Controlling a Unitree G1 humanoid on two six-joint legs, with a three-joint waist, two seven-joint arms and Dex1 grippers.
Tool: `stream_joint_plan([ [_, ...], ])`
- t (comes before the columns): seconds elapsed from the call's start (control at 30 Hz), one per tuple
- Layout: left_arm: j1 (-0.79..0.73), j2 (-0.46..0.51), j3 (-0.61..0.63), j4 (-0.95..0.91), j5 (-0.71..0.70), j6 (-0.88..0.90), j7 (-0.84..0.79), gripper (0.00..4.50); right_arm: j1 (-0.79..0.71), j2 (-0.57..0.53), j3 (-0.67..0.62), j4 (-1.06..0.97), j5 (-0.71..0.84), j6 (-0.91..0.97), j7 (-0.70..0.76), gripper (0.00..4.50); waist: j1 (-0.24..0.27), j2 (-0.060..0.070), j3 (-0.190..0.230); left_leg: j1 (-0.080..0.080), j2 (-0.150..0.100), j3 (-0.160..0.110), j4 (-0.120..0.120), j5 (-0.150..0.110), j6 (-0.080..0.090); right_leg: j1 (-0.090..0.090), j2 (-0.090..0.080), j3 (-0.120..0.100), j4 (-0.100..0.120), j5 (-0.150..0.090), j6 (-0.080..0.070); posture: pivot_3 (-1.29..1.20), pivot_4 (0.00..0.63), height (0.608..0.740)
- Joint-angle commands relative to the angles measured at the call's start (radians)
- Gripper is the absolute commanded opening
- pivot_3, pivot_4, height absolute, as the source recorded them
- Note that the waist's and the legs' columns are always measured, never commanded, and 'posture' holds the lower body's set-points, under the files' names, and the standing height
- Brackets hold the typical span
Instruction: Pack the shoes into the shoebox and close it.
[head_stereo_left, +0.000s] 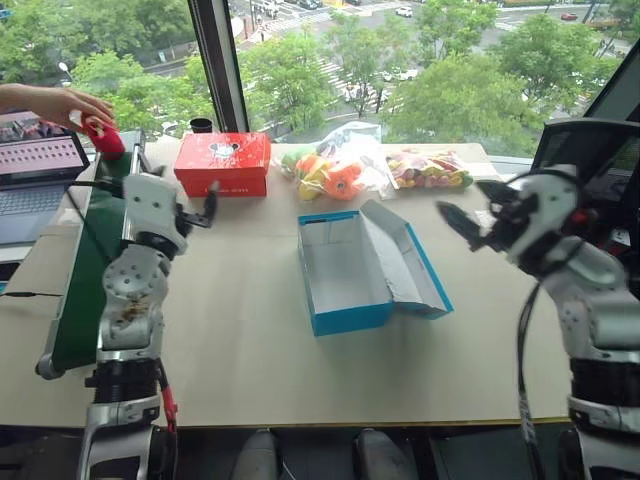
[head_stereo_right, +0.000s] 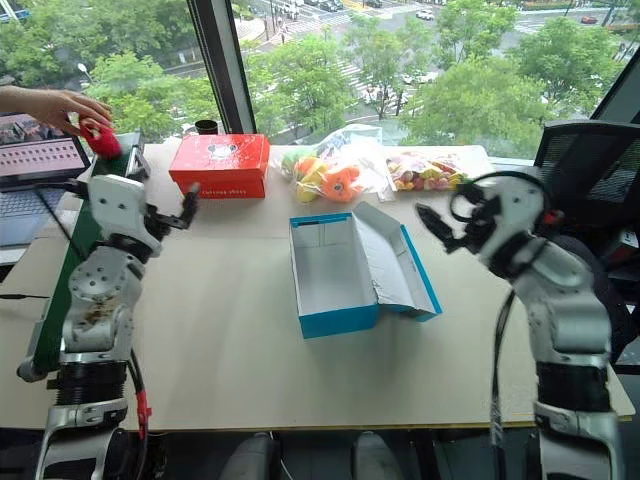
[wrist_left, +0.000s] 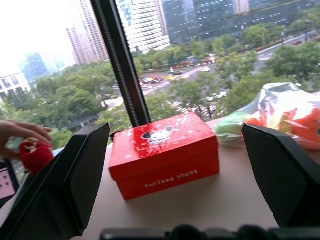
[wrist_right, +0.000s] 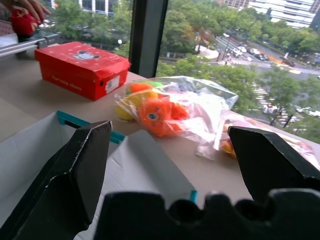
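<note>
- Beige table (head_stereo_left: 250, 330) stands before tall windows with green trees outside.
- At mid-table the shoebox (head_stereo_left: 345, 275) sits open and empty, pale inside, with its hinged lid (head_stereo_left: 405, 258) laid back flat on the robot's right side.
- One red shoe (head_stereo_left: 106, 138) is well apart from the shoebox, at the far left end of the table, pinched in a person's hand (head_stereo_left: 62, 103) just above the far end of a green conveyor belt (head_stereo_left: 85, 270).
- Behind the shoebox, clear bags of orange and yellow toys (head_stereo_left: 335, 172) lie near the window edge; a second bag of small coloured pieces (head_stereo_left: 428, 168) lies to their right.
- A red box (head_stereo_left: 223, 163), lid shut, sits left of the bags, just beside the belt's far end.
- Left gripper (head_stereo_left: 208, 208) is raised above the table beside the belt, forearm upright, fingers spread wide and empty, pointing forward toward the red box.
- Its wrist view shows both black fingers (wrist_left: 82, 175) far apart, framing the red box, with the hand and shoe off to one side.
- Right gripper (head_stereo_left: 472, 212) is raised right of the shoebox lid, wrist bent so it points across toward the left, fingers spread and holding nothing.
- Its wrist view shows the fingers (wrist_right: 87, 165) wide apart above the lid, facing the toy bags.
- A laptop (head_stereo_left: 30, 175) sits left of the belt.
- A dark chair back (head_stereo_left: 590, 150) stands at the far right.
</note>
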Motion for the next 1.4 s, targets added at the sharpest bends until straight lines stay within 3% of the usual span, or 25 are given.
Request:
stream_joint_plan([
  [0.03,0.018,0.013,0.07,-0.091,-0.037,0.096,0.041,4.5,-0.08,0.045,0.049,-0.023,0.019,0.016,0.043,4.4,0.006,0.0,0.0,-0.001,0.0,0.0,0.0,0.0,0.0,0.0,0.0,-0.001,0.0,0.0,0.0,0.0,0.15,0.739],
  [0.27,0.042,0.012,0.216,-0.138,-0.087,0.297,0.155,4.5,-0.2,0.208,0.118,0.104,-0.027,-0.042,0.037,4.4,0.021,-0.005,0.003,-0.003,0.0,-0.003,0.003,0.0,0.0,0.0,0.0,-0.004,0.001,0.001,-0.001,0.0,0.15,0.739],
  [0.37,0.038,0.052,0.247,-0.082,-0.096,0.339,0.152,4.5,-0.23,0.271,0.167,0.14,-0.041,-0.033,0.063,4.4,0.017,-0.006,0.003,-0.002,0.0,-0.004,0.003,0.0,0.0,-0.001,0.0,-0.004,0.004,0.001,-0.001,0.0,0.15,0.739],
  [0.6,-0.021,0.136,0.292,0.111,-0.169,0.371,0.067,4.5,-0.196,0.306,0.237,0.17,-0.086,-0.061,0.123,4.4,0.018,-0.007,0.004,-0.003,0.0,-0.005,0.002,0.0,-0.001,-0.001,0.0,-0.007,0.004,0.001,-0.001,0.0,0.15,0.739],
  [0.87,-0.055,0.238,0.27,0.405,-0.14,0.186,-0.009,4.5,-0.154,0.318,0.237,0.128,-0.111,-0.051,0.109,4.4,0.005,-0.008,0.004,-0.003,0.0,-0.006,0.001,0.001,-0.001,-0.002,-0.001,-0.009,0.005,0.001,-0.002,0.0,0.15,0.739],
  [1.4,-0.275,0.285,0.12,0.982,-0.069,-0.126,-0.093,4.5,-0.109,0.312,0.23,0.063,-0.105,-0.03,0.095,4.4,0.007,-0.008,0.004,-0.003,0.001,-0.006,0.001,0.001,-0.001,-0.002,-0.001,-0.012,0.005,0.001,-0.002,0.0,0.15,0.739],
])
